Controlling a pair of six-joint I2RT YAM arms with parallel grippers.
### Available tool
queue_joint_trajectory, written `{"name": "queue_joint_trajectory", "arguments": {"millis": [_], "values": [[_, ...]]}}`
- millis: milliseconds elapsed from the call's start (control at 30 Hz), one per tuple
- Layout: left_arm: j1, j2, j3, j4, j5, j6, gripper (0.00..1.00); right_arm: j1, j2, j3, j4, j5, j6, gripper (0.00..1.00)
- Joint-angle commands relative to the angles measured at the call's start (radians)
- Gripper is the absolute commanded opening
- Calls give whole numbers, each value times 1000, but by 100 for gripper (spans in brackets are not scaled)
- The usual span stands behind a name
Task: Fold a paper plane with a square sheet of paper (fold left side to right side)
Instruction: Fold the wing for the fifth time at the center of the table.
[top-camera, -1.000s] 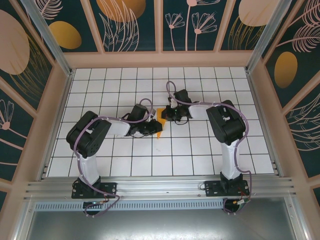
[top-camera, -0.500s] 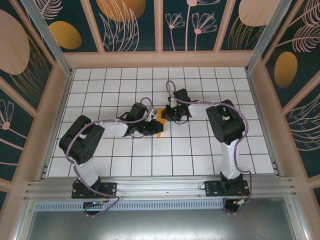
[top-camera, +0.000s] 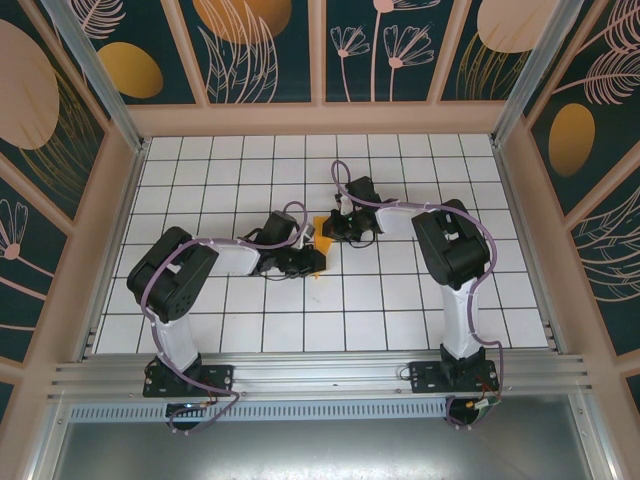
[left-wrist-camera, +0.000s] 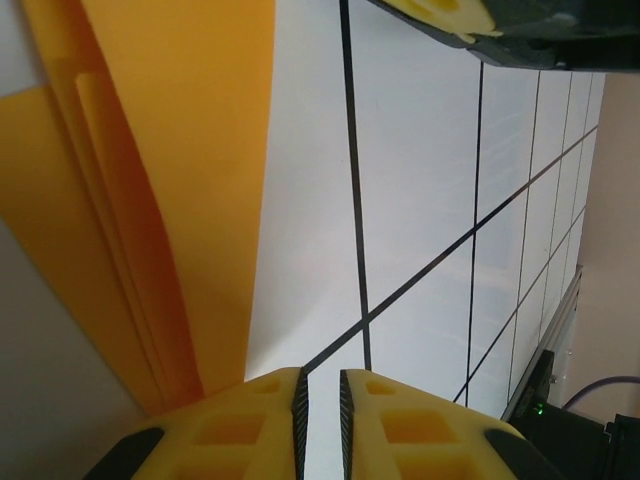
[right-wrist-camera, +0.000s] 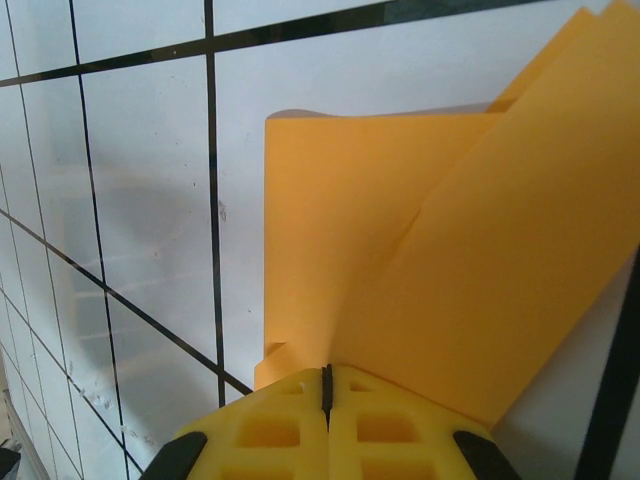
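Pinning the half-folded orange paper (right-wrist-camera: 380, 220) flat near the middle of the bench (top-camera: 400, 300), the right gripper (right-wrist-camera: 325, 385) is closed, likely to stop it sliding. The left gripper (left-wrist-camera: 320, 390), partly open and empty, sits against the creased layers, probably to sharpen the fold.
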Motion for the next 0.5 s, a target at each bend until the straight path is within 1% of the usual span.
{"name": "queue_joint_trajectory", "arguments": {"millis": [0, 467], "values": [[-2, 2, -22, -8, -20, -5, 20, 0, 50, 3, -79, 86, -29, 1], [-3, 0, -49, -14, -8, 2, 20, -1, 67, 23, -104, 94, -35, 1]]}}
